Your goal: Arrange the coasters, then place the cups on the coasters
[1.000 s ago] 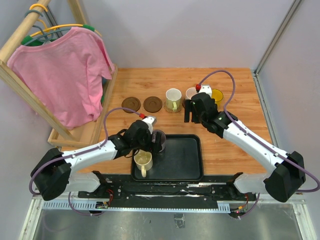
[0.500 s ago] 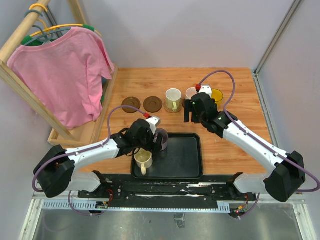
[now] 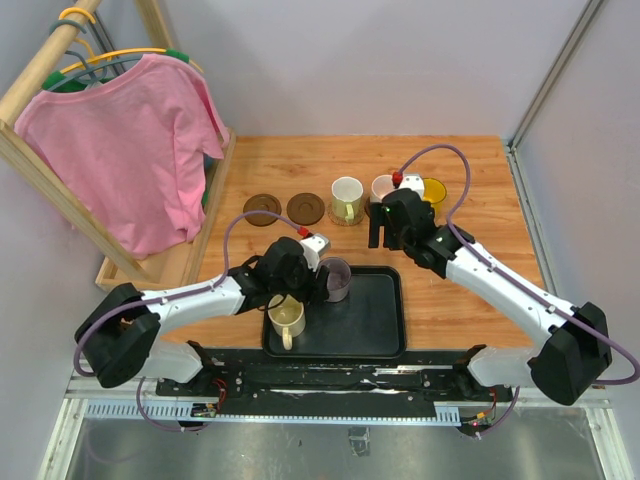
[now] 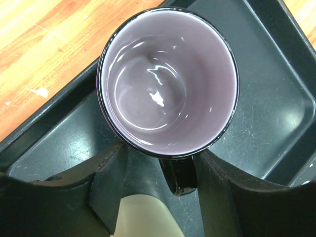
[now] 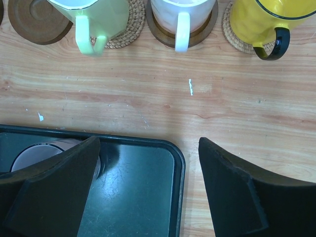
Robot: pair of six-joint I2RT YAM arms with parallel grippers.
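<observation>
The purple-grey cup (image 4: 168,79) stands upright in the black tray (image 3: 375,320). My left gripper (image 4: 160,170) is open, its fingers (image 4: 106,187) on either side of the cup's dark handle (image 4: 180,175); the right finger is close against it, the left one apart. The cream cup (image 3: 287,320) stands just in front. Two bare dark brown coasters (image 3: 262,208) (image 3: 305,208) lie at the back. In the row beside them, a white cup with a yellow-green handle (image 5: 96,15), a pinkish white cup (image 5: 182,15) and a yellow cup (image 5: 266,19) each stand on a coaster. My right gripper (image 5: 148,145) hangs open and empty above the tray's far right corner.
A wooden rack with a pink shirt (image 3: 120,150) takes up the table's left side. Grey walls close the back and right edges. Bare wood (image 5: 197,98) shows between the row of cups and the tray.
My left gripper has moved right and its jaws have narrowed around the purple-grey cup's handle; the cup now sits slightly further right in the tray. The right arm has not moved.
</observation>
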